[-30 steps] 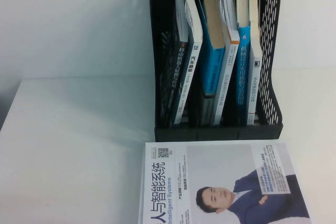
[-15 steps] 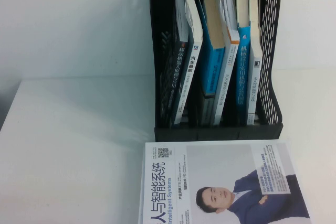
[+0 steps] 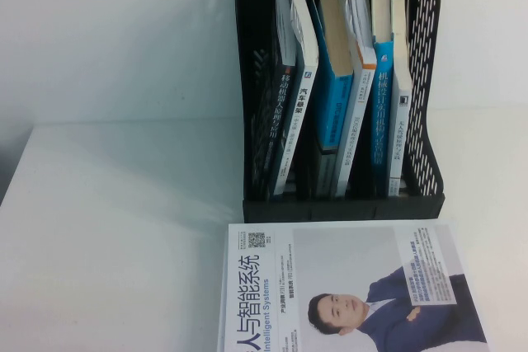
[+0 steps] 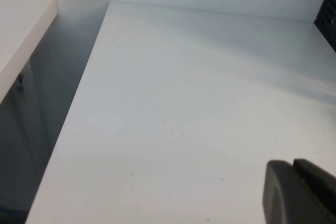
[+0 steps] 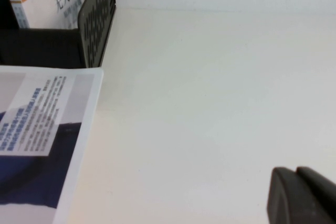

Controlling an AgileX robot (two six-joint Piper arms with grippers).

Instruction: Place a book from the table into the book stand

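White-spined, the book [image 3: 397,133] stands in the book stand's [image 3: 425,204] right slot, upper right; left gripper [image 4: 294,165] and right gripper [image 5: 296,171] hover over the counter [image 3: 124,228], jaws pressed together, and might wrongly grab the blue-suit book [image 3: 346,286] at the bottom.

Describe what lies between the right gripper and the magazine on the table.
Only bare white table, seen in the right wrist view, separates the right gripper from the magazine. The left gripper hovers over table beside the book stand.

White book [image 3: 355,286] picturing a man; blue-spined books [image 3: 334,92] upright
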